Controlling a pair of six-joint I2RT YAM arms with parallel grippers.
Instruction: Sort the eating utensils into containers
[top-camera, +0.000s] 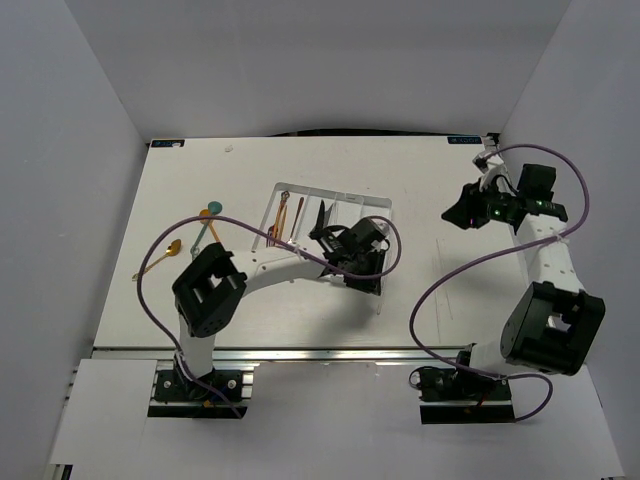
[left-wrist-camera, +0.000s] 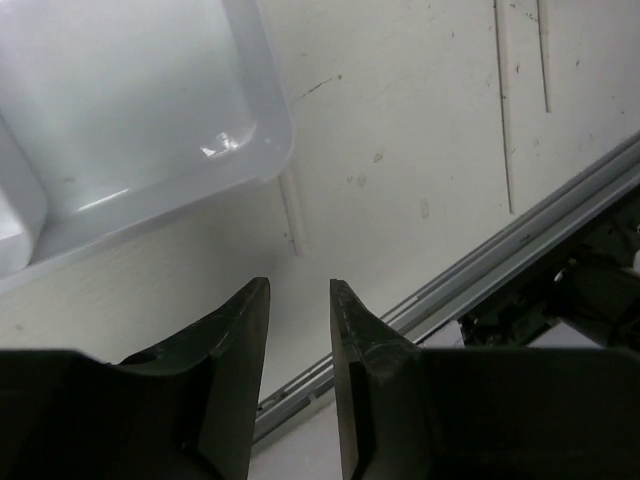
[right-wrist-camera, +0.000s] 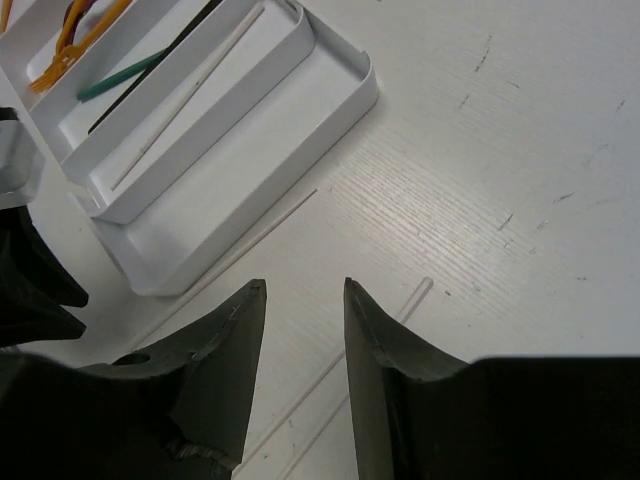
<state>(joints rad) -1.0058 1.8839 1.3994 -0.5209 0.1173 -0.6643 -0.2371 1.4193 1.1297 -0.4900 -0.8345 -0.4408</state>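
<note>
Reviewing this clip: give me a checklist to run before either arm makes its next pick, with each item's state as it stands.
1. Left tool empty: ok, jaws apart, nothing between.
2. Right tool empty: ok, jaws apart, nothing between.
3. Target in right wrist view: ok, loose chopstick lies on the table beside the tray.
4. Chopstick compartment has room: ok, only one pale chopstick inside.
5. All utensils sorted: not ok, teal spoon and gold spoon lie on the table left of the tray.
</note>
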